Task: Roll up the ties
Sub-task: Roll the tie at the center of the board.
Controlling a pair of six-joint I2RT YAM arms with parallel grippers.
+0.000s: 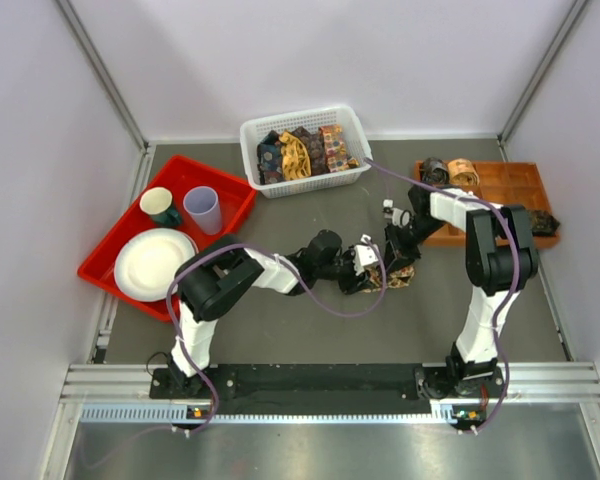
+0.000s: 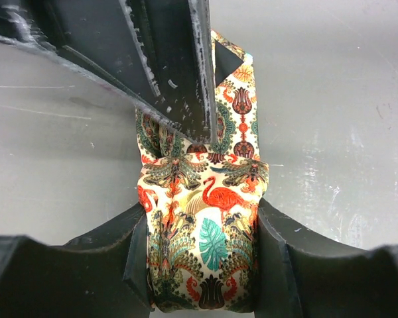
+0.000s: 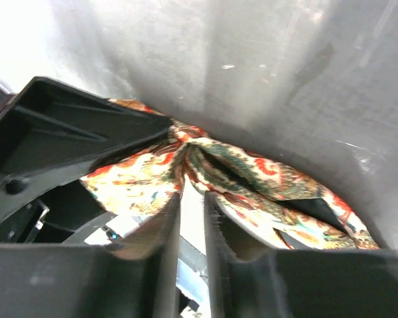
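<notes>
A cream tie (image 2: 205, 199) with red flamingos and green leaves lies on the grey table between both arms; it also shows in the top view (image 1: 401, 276). My left gripper (image 2: 202, 228) is shut on its folded, bunched end, one finger on each side. My right gripper (image 3: 193, 194) is slightly open at the fabric just beyond, with no fold of the tie (image 3: 252, 179) between its tips. Its fingers (image 2: 186, 86) come down from above in the left wrist view. In the top view the two grippers, left (image 1: 364, 268) and right (image 1: 394, 258), meet at mid-table.
A white basket (image 1: 250, 135) of several loose ties stands at the back. An orange tray (image 1: 510, 185) at the right holds rolled ties (image 1: 450, 171); a dark coil (image 1: 543, 222) lies at its right edge. A red tray (image 1: 235, 195) with a plate, cup and mug sits at the left.
</notes>
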